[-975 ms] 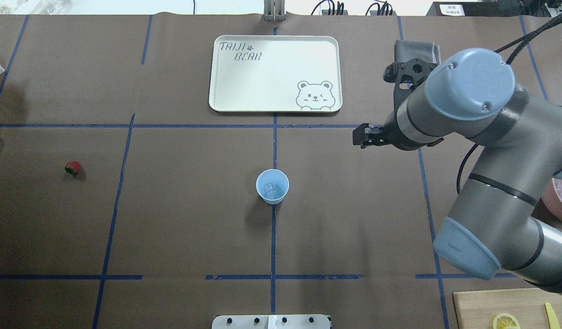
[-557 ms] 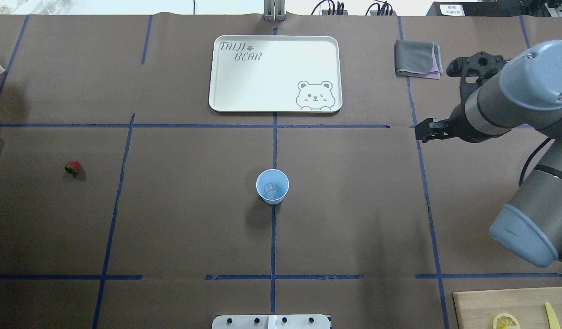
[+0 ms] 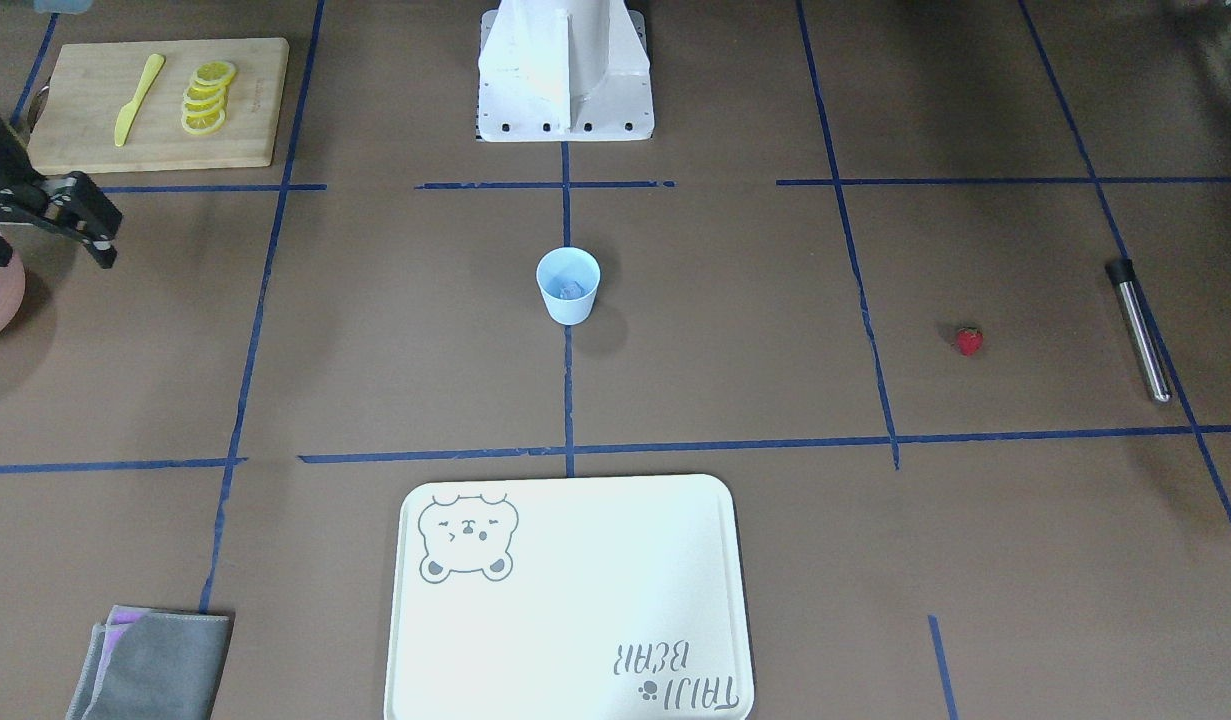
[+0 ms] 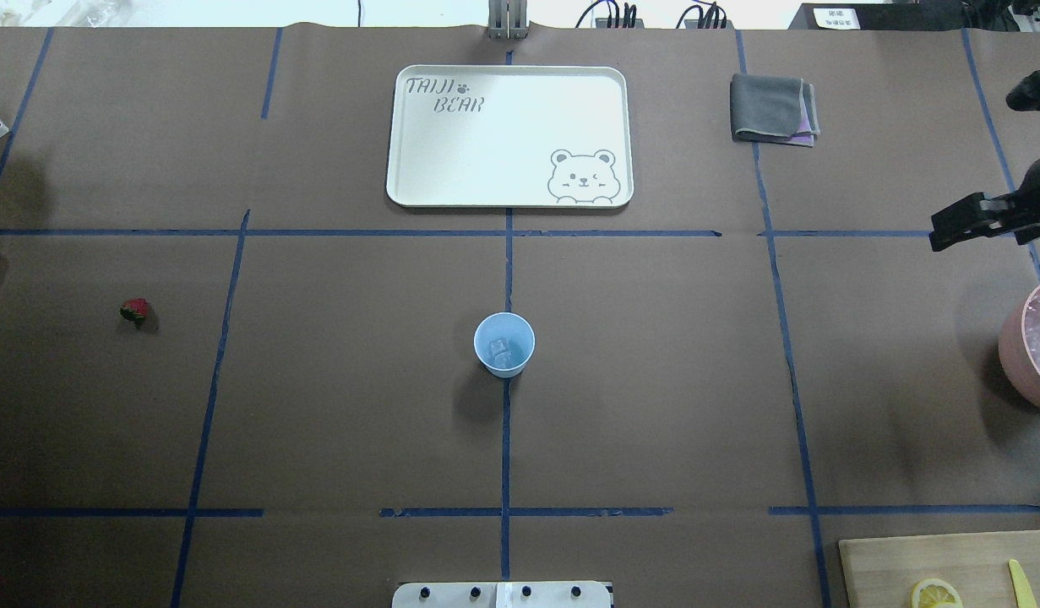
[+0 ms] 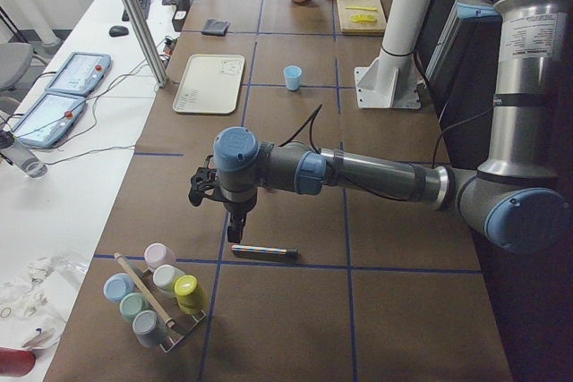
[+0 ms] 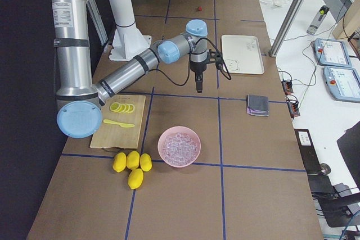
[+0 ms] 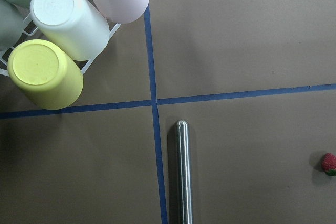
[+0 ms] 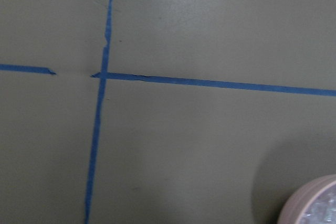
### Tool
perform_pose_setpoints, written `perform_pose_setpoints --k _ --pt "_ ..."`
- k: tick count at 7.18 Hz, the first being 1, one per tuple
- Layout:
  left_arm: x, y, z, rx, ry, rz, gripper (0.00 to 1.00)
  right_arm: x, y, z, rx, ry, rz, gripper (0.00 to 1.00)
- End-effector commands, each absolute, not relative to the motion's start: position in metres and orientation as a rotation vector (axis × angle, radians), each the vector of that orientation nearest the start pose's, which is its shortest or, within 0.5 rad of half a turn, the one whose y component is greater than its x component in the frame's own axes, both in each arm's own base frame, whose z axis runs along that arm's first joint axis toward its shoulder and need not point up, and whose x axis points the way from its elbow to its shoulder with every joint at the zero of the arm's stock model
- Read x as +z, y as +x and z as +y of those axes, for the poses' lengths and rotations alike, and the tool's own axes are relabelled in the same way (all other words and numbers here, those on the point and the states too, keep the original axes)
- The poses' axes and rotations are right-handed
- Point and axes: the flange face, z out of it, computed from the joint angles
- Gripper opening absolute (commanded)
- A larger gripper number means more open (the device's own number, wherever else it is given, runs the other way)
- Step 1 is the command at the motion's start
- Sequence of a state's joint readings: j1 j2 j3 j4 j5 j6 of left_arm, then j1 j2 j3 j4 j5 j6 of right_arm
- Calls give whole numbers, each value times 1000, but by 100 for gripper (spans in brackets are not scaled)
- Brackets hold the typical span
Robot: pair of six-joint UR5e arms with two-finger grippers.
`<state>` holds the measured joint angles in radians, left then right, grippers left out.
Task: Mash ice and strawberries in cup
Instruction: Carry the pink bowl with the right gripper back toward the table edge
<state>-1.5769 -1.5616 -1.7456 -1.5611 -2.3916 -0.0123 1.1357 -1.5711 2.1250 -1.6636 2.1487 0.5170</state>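
Your small pale blue plastic cup (image 4: pixel 503 344) holds ice (image 4: pixel 502 348) at bench centre; the tiny red strawberry (image 4: pixel 134 310) waits at nine o'clock (uncollected). The right end effector (image 4: pixel 950 232) looks open and empty; the left one is empty too, but whether it is open or closed I cannot tell.

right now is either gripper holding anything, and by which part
The right gripper holds nothing: no thing shows at its tip, out over bare table. The left gripper hangs above the metal rod; it grips nothing.

Even, bright overhead light is falling across the brown desk (image 4: pixel 317 405).
The cup (image 4: pixel 503 343) is casting a soft shadow; the tray (image 4: pixel 509 135) is glaring nearly white, and the right wrist view is looking dim and slightly blurred.
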Motion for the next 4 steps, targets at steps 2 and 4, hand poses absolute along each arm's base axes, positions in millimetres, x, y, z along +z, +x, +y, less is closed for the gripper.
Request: perform_pose_setpoints --k 2,4 --pt "574 -63 -492 48 148 819 100 498 -70 -448 -173 81 -702 99" --pt "574 -63 -492 48 148 819 100 559 -61 -422 -175 100 -707 99"
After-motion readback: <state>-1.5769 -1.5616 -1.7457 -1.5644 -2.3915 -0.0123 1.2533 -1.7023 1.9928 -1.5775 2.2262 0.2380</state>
